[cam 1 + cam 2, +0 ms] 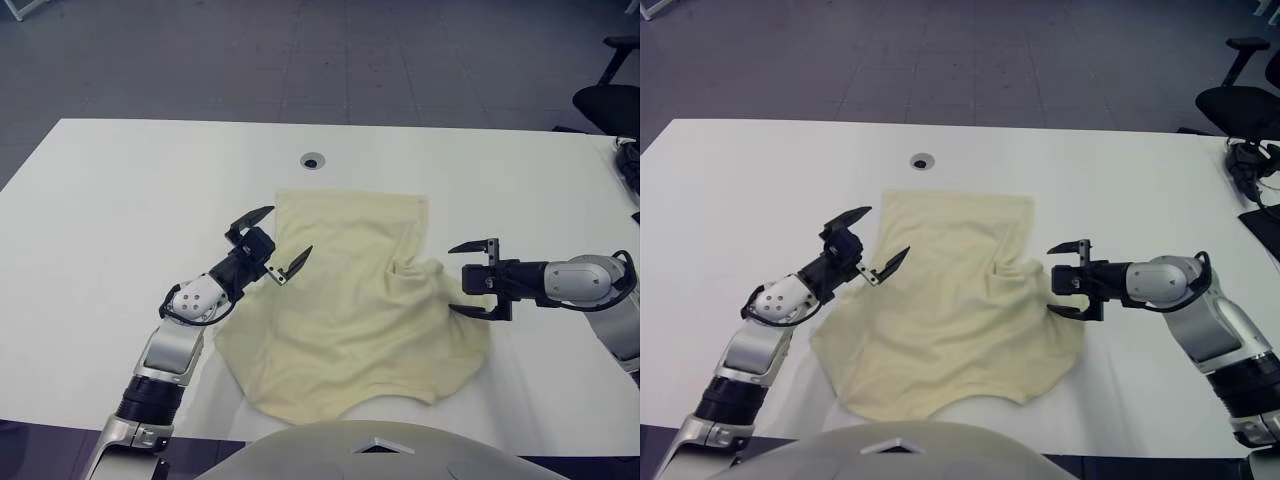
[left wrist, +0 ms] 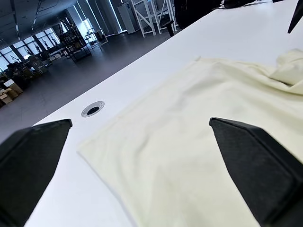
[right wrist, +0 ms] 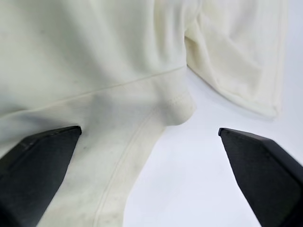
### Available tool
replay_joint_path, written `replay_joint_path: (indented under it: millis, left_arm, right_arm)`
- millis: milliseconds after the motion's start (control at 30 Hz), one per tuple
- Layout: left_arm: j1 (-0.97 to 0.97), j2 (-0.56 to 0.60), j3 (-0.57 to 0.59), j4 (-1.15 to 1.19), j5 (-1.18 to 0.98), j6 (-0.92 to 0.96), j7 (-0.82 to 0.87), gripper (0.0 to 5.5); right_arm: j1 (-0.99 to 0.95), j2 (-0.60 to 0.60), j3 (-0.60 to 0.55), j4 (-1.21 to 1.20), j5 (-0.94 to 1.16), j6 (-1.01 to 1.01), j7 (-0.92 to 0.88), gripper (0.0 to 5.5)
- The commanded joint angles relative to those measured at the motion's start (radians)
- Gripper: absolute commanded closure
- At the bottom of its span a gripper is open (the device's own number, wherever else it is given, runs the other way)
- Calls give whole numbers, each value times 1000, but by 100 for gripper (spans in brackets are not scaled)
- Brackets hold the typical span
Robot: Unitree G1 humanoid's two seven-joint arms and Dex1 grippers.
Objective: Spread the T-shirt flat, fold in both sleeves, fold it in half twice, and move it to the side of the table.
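Observation:
A pale yellow T-shirt [image 1: 350, 300] lies rumpled in the middle of the white table [image 1: 120, 220], flat at its far part and bunched into a raised fold [image 1: 420, 272] on its right side. My left gripper [image 1: 273, 241] hovers open over the shirt's left edge, nothing between its fingers. At the shirt's right edge my right gripper [image 1: 478, 279] is open, one finger low against the cloth. In the right wrist view a seam and a small cloth bump [image 3: 177, 106] lie between the open fingers. The left wrist view looks across the flat cloth [image 2: 199, 123].
A round cable grommet [image 1: 313, 160] is set in the table beyond the shirt. A black office chair [image 1: 610, 95] stands off the table's far right, with dark cables [image 1: 1245, 160] at the right edge. Bare tabletop stretches to the left.

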Motion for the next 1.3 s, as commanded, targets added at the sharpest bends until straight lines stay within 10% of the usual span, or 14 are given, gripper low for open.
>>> replay_joint_path:
  millis: [33, 667, 1000, 1300]
  left_arm:
    - [-31, -21, 4, 55, 53, -28, 42, 10]
    - [-68, -41, 36, 130, 114, -163, 105, 10]
    - [-109, -31, 58, 203, 143, -235, 119, 10]
    - [-50, -16, 84, 142, 172, -266, 156, 10]
  right_arm:
    - [120, -35, 6, 46, -16, 29, 32, 11]
    - [-130, 133, -178, -103, 262, 189, -8, 11]
    - [-551, 652, 105, 680, -116, -62, -505, 11]
    - [-702, 799, 143, 1197, -241, -236, -849, 11]
